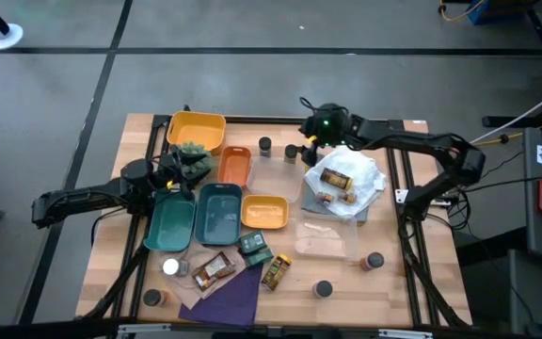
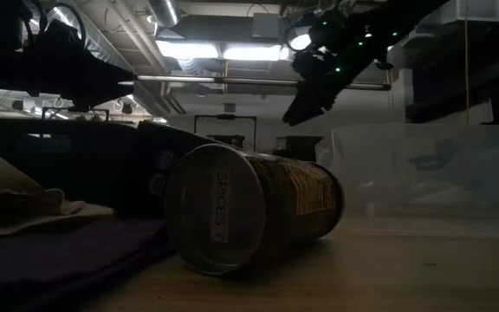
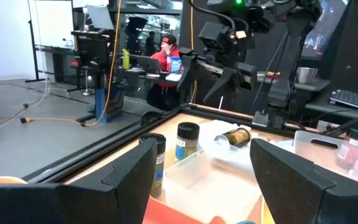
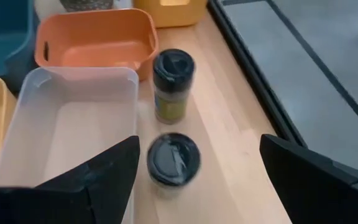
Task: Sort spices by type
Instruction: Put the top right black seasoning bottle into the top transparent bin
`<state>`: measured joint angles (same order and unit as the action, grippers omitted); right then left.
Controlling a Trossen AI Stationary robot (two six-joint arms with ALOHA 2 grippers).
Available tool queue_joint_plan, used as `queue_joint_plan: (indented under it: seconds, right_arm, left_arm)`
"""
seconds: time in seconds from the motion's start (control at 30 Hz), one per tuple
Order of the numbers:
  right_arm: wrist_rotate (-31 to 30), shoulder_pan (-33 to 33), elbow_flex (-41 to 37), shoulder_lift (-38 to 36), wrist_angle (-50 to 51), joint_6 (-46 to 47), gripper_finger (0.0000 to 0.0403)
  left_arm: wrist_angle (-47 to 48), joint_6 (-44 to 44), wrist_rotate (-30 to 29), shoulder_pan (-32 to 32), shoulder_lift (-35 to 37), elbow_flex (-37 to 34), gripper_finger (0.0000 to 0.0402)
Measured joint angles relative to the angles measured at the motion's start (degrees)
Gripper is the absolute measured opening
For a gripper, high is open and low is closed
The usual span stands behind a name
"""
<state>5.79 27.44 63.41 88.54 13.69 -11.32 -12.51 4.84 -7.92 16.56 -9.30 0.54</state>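
Two spice jars with dark lids point(image 4: 173, 84) point(image 4: 173, 160) stand upright on the wood at the table's far middle, beside a clear tray point(image 4: 67, 124). My right gripper point(image 4: 197, 180) hovers open above the nearer jar point(image 1: 291, 151), slanting down, touching nothing. More jars lie on a white bag point(image 1: 346, 179), and others stand near the front edge point(image 1: 374, 261) point(image 1: 323, 289) point(image 1: 170, 267). One jar lies on its side close to the low camera point(image 2: 249, 208). My left gripper point(image 3: 204, 180) waits open at the left, by the green plant point(image 1: 191, 155).
Coloured trays sit mid-table: yellow point(image 1: 196, 127), orange point(image 1: 234, 166), two teal point(image 1: 172, 221) point(image 1: 219, 212), another yellow point(image 1: 264, 212). A clear tray point(image 1: 327, 240), spice packets point(image 1: 215, 270) point(image 1: 276, 271) and a purple cloth point(image 1: 229, 297) lie toward the front.
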Motion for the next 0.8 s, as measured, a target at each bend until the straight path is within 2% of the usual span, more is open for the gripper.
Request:
queue_joint_plan:
  seconds: [0.23, 0.8]
  right_arm:
    - [0.8, 0.0, 2.3, 3.9, 1.0, -1.2, 0.0333]
    - [3.0, -0.1, 2.4, 6.5, 3.3, -1.1, 0.0333]
  left_arm:
    - [0.0, 1.5, 0.0, 0.0, 0.0, 0.0, 0.0251]
    - [0.5, 2.5, 0.0, 0.0, 0.0, 0.0, 0.0251]
